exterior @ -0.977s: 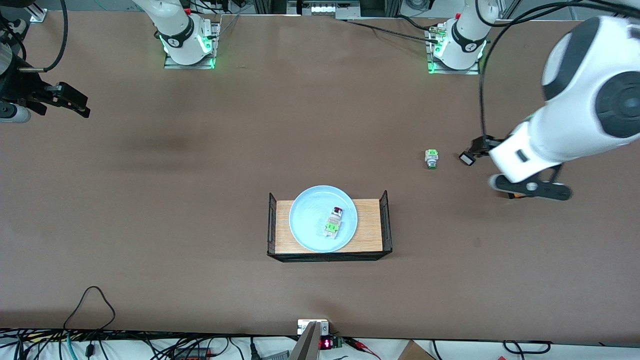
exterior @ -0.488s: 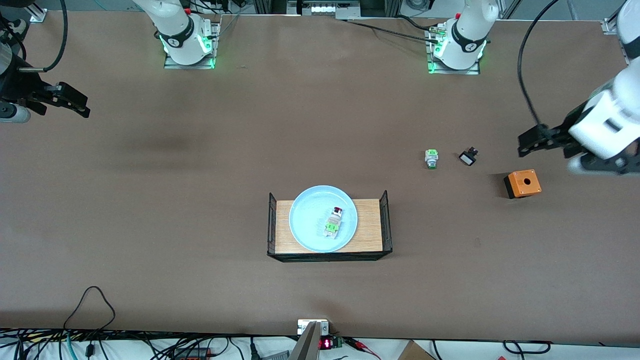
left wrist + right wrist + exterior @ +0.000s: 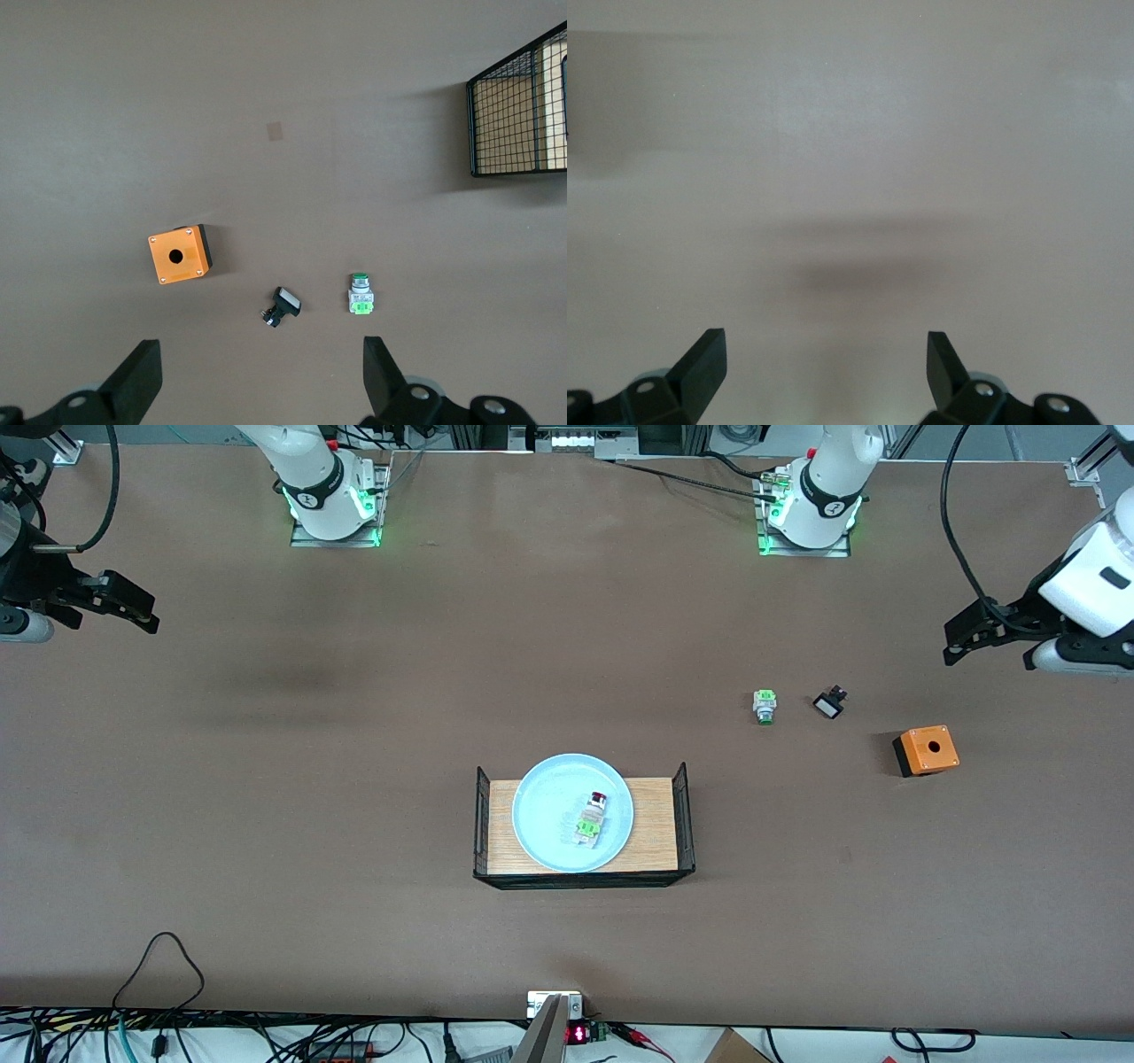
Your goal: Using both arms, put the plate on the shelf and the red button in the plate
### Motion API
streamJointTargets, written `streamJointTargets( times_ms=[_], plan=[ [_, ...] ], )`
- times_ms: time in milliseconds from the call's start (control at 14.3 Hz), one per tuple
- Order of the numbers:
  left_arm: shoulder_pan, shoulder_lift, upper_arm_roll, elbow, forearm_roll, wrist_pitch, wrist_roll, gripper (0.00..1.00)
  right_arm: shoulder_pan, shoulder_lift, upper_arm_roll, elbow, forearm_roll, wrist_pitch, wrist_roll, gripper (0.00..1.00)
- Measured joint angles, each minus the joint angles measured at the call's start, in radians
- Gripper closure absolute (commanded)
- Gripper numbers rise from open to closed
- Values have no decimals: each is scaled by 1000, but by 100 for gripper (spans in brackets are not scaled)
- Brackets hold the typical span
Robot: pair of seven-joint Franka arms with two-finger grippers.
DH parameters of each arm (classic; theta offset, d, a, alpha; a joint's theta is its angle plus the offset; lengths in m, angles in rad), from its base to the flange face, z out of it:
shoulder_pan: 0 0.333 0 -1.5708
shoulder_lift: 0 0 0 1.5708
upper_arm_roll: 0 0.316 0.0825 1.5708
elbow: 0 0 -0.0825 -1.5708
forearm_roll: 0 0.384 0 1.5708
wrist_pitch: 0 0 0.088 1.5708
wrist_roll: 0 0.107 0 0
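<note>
While both grippers (image 3: 961, 638) (image 3: 133, 607) hang spread and empty, red button (image 3: 592, 817) lies in plate (image 3: 540, 824); light, rigid, graspable across its body.

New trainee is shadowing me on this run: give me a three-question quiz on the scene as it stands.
1. True or false: the red button lies on the plate.
2. What does the plate rest on? A bare table; B wooden tray; C orange box.
3. Fill in: the jaws of the left gripper and the right gripper are both ____.

Key: 1 true; 2 B; 3 open.
</note>
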Motion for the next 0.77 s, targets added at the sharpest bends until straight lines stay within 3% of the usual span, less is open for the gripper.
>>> streamJointTargets(
  times_ms=[767],
  plan=[
    [-6,1,1,6,21,-37,7,0,0,0,0,0,0,0,0,0]
  ],
)
